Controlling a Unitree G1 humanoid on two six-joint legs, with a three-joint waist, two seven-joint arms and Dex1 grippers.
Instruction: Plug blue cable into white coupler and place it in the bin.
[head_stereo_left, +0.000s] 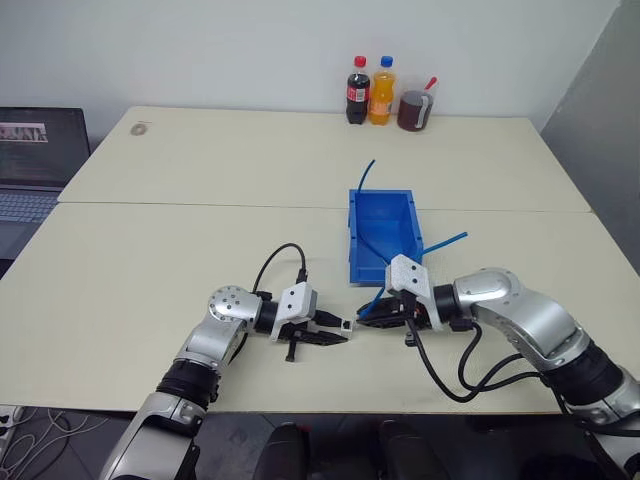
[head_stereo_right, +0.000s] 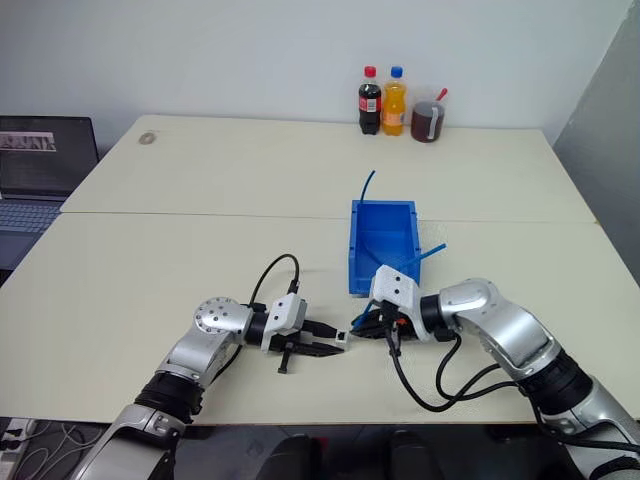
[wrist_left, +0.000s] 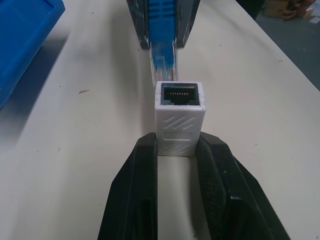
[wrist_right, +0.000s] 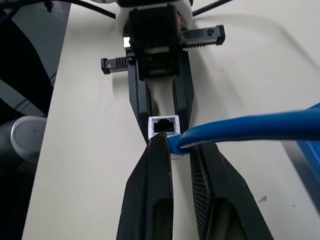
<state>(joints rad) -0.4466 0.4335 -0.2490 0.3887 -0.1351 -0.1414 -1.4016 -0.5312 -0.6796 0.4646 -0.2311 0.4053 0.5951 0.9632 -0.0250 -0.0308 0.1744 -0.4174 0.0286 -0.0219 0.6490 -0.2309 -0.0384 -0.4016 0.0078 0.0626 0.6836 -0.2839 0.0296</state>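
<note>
One white coupler (wrist_left: 178, 117) pinched in my left jaws (head_stereo_left: 335, 331), socket facing up, one blue cable (wrist_right: 250, 129) clamped in my right jaws (head_stereo_left: 372, 318), plug tip just short, one bin (head_stereo_left: 382, 237) behind on tabletop (head_stereo_left: 150, 260), two bottles (head_stereo_left: 385, 92) and a jug far off, cable's tail partly hidden.

An office or lab: two plain cream tables (head_stereo_left: 200, 250), an open laptop (head_stereo_left: 35, 160), drink bottles (head_stereo_left: 368, 92) by a white wall.

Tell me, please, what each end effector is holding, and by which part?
Left end effector clamps the coupler by its rear sides, socket up. Right end effector pinches the cable just behind its plug.
</note>
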